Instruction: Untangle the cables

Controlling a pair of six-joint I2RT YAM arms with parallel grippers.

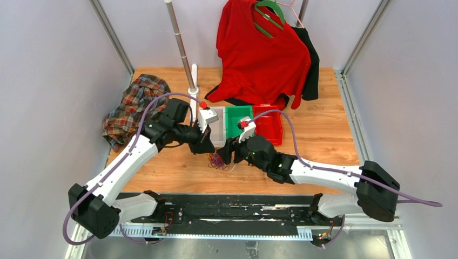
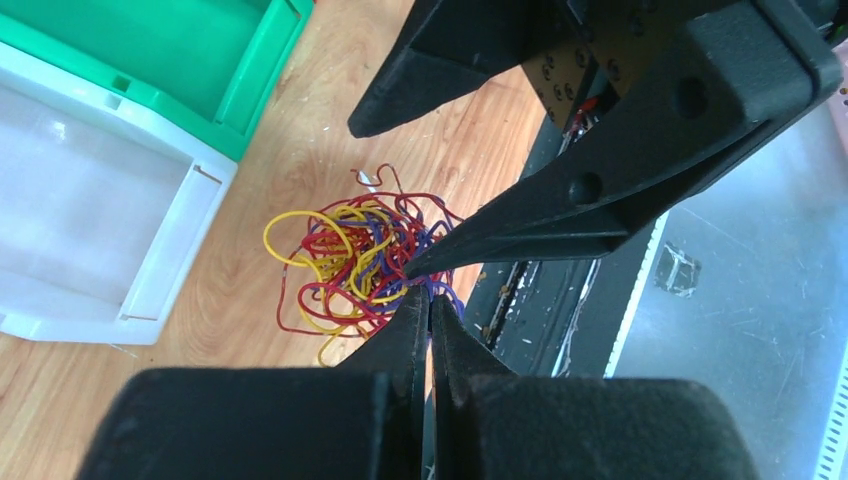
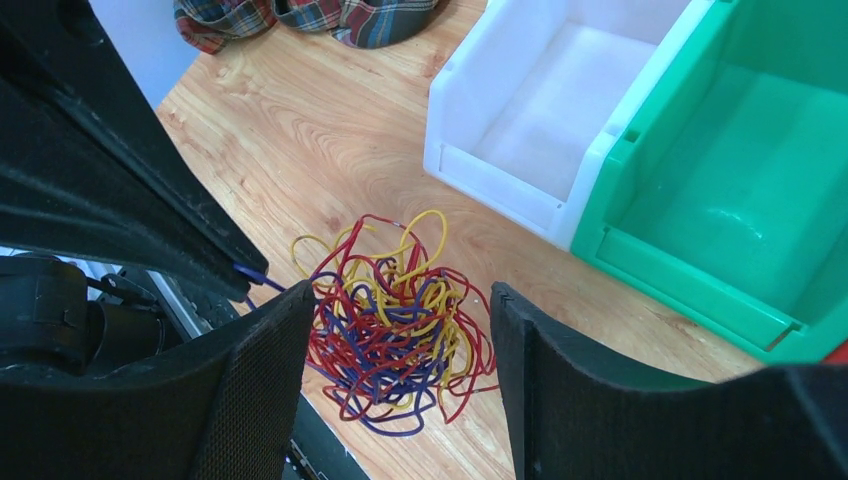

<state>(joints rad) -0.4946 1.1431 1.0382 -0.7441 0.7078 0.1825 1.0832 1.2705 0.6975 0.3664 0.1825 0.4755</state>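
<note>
right pincer (image 3: pixel 400 298) gaping over the cables (image 3: pixel 390 330), left pincer (image 2: pixel 430 300) closed

i see the right pincer spread wide, one finger on either side of the clump, holding nothing. the left pincer's fingers are pressed together, tips at the clump's edge. a purple strand runs to them and is pinched. the cables hang in a red, yellow and purple tangle above the worktop (image 1: pixel 324 140), just in front of the white bin (image 3: pixel 500 190), with the green bin (image 3: pixel 680 280) touching it.
</note>
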